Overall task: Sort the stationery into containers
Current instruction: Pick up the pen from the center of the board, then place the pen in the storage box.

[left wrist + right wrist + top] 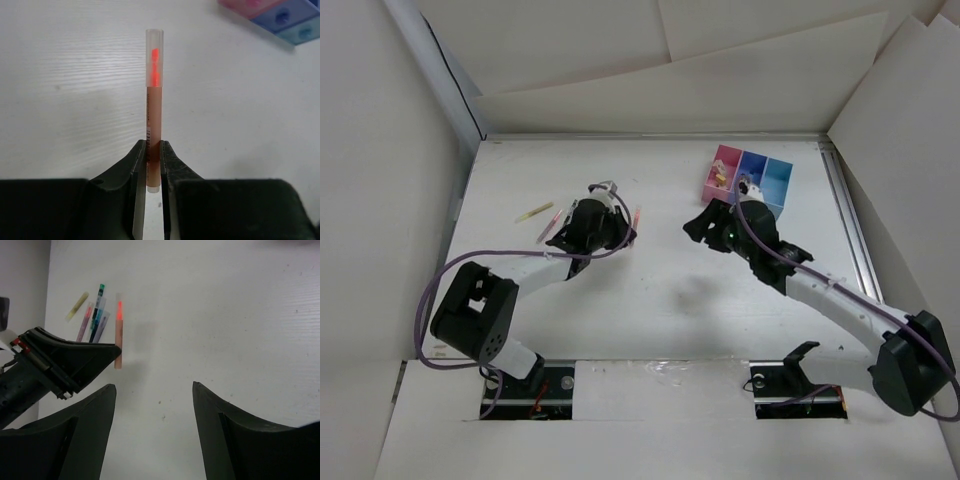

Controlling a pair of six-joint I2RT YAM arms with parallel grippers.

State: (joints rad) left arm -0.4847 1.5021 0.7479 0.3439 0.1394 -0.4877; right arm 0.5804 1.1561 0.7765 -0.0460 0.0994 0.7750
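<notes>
My left gripper (628,228) (153,150) is shut on the lower end of a pinkish-orange pen (154,100) with a clear cap, which points away from the jaws. The pen also shows in the top view (636,218) and the right wrist view (119,335), with a soft shadow beside it. My right gripper (700,225) (154,390) is open and empty over bare table, right of the pen. The joined bins stand at the back right: pink (724,168), dark blue (753,170), light blue (777,180). The pink bin holds small items.
More pens lie left of my left gripper: a yellow one (533,212) (77,306), a pink one (548,224) and a bunch of blue, green and purple ones (95,315). White walls enclose the table (660,300) on the left, back and right.
</notes>
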